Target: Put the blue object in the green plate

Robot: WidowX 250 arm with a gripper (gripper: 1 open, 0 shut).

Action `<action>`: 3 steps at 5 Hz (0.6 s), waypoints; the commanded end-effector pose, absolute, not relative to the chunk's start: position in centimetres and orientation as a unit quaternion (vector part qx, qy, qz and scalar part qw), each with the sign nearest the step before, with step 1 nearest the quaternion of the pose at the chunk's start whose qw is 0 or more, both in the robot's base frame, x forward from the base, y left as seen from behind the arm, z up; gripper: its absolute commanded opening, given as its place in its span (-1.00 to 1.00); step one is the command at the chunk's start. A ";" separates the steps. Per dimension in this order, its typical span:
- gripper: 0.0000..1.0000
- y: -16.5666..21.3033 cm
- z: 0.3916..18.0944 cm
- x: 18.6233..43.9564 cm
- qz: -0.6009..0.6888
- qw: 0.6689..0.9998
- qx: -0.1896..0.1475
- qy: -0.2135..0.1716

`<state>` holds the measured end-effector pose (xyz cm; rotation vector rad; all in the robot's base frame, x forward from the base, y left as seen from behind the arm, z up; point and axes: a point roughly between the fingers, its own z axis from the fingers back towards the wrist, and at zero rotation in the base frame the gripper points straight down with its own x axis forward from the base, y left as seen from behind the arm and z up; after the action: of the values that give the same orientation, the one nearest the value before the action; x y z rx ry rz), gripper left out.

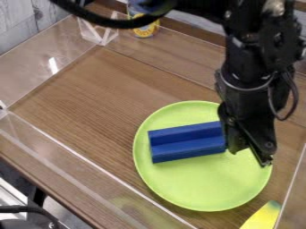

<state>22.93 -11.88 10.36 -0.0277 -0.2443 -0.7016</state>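
nearest me: yellow piece (262, 216) with a pale tip, just beside the green plate (209, 190), on its near right side. black cabling (27, 211) near left of the plate, well apart from it. plate lies flat on the wooden table (102, 103). blue object (187, 142) is in the plate, left of its middle and toward its far side, ridged, long side running across. gripper (246, 150) is open, pointing down over the plate's far right part, right by the block's right end; can't tell if they touch. black arm (255, 58) rises beyond the plate. farther back, well past the plate and to its left: clear angular stand (98, 29), with a yellow can (145, 28) right of it, partly cut off by the arm's dark upper part.
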 end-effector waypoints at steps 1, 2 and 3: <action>-1.00 -12.4 11.6 23.0 -0.344 0.928 -0.024 -0.142; -1.00 -12.6 11.8 22.7 -0.341 0.928 -0.030 -0.144; -1.00 -12.9 12.1 22.5 -0.338 0.929 -0.038 -0.147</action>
<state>22.33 -12.73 11.07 -0.0738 -0.2646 -0.6902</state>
